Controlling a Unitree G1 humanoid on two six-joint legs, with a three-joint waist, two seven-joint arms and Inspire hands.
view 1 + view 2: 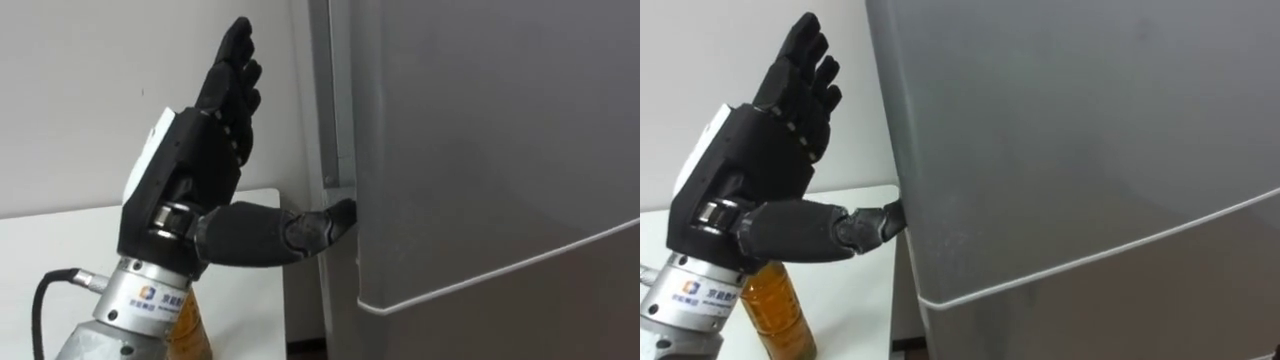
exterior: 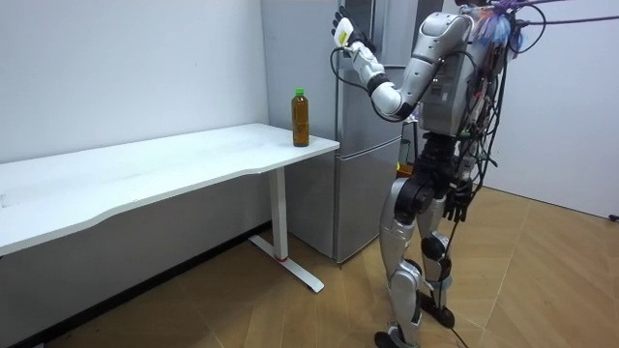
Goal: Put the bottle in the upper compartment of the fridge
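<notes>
My left hand (image 1: pixel 205 160) is raised beside the grey fridge (image 1: pixel 480 150), open, with its fingers straight and pointing up. Its thumb (image 1: pixel 335 218) reaches sideways and touches the left edge of the upper door, which is slightly open. The bottle (image 1: pixel 775 305), holding amber liquid under a green cap, stands upright on the white table (image 2: pixel 193 159), at the end nearest the fridge and below my left wrist. Nothing is in my left hand. In the room view my right hand (image 2: pixel 462 205) hangs low at my side.
A thin seam (image 1: pixel 500 265) separates the upper fridge door from the lower one. I stand on the wooden floor (image 2: pixel 542 290) right in front of the fridge, with the table on my left. A white wall (image 1: pixel 90 90) runs behind the table.
</notes>
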